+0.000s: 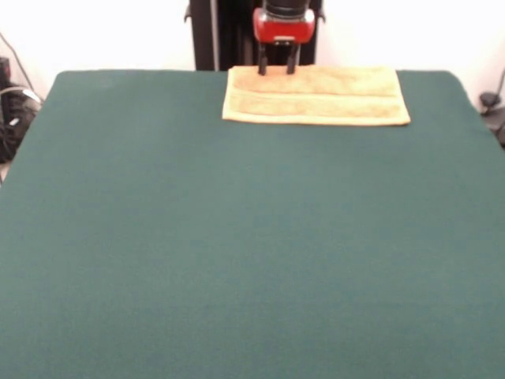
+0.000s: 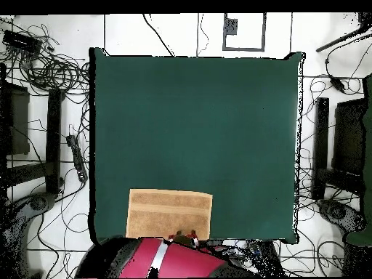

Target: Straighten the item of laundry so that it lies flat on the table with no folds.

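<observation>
Towel point(image 1: 316, 96) sat at the table's point(image 1: 237, 253) 12 o'clock edge, looking pretty flat already. Claw point(image 1: 276, 69) was open, tips at its far hem. Soft, floppy terry, so I'd pinch that hem in from the corner.
</observation>
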You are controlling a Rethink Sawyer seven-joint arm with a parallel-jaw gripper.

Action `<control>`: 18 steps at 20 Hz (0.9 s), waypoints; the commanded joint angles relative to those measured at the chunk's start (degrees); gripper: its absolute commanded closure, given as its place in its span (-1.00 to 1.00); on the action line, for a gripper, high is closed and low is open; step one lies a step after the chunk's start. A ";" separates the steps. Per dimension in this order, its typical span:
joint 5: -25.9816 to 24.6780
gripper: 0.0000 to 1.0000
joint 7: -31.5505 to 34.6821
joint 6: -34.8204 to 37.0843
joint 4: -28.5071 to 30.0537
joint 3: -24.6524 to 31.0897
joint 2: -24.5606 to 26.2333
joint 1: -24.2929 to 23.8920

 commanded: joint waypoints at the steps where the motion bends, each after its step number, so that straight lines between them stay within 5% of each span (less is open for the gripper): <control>1: -0.96 -1.00 7.04 -6.06 -9.42 9.77 2.24 -0.67; 8: -0.92 -1.00 7.33 -12.15 -9.58 8.02 4.26 0.76; 9: -0.67 1.00 7.78 -11.54 -9.42 8.26 4.33 0.40; 18: 0.04 1.00 7.10 -13.25 -9.63 6.71 5.24 2.12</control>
